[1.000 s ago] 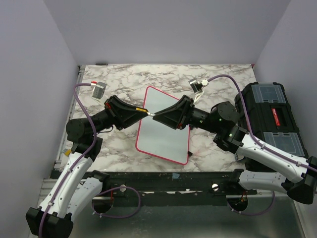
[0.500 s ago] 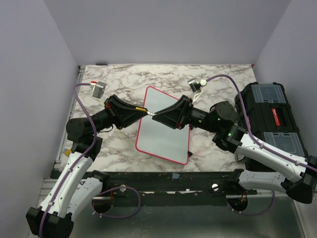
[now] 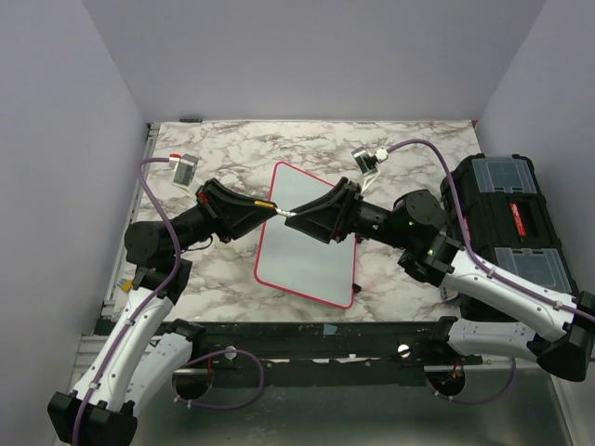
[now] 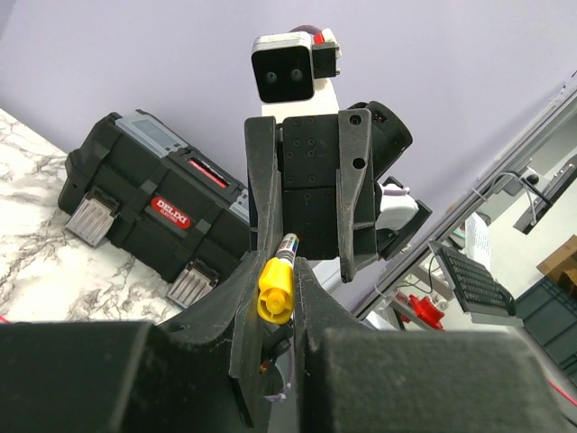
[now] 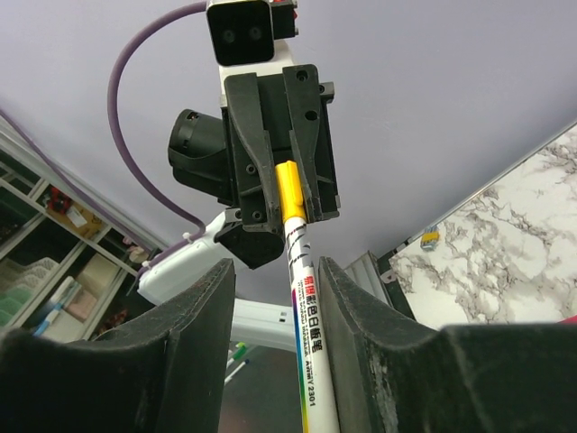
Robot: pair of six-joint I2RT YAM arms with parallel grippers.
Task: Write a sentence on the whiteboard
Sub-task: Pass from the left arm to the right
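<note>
Mid-table on the marble top: whiteboard lying flat, both grippers meeting on a marker high above it

So the whiteboard (image 3: 307, 260) sits flat in the middle of the table (image 3: 232, 158). It's turned a bit off-square, with the pinkish-red frame showing all the way round. Over its far-left corner the two grippers meet nose to nose with a marker (image 5: 305, 298) between them. The left gripper (image 3: 270, 207) is clamped on the yellow cap (image 4: 275, 293), and the left wrist view shows it pinched between the fingers. The right gripper (image 3: 296, 216) has its jaws apart. In the right wrist view the white barrel runs between its fingers (image 5: 194, 343) with a wide gap on the left and almost none on the right, so it's not squeezing anything. A black toolbox (image 3: 507, 228) sits off by the table's right edge, well apart from the board.
</note>
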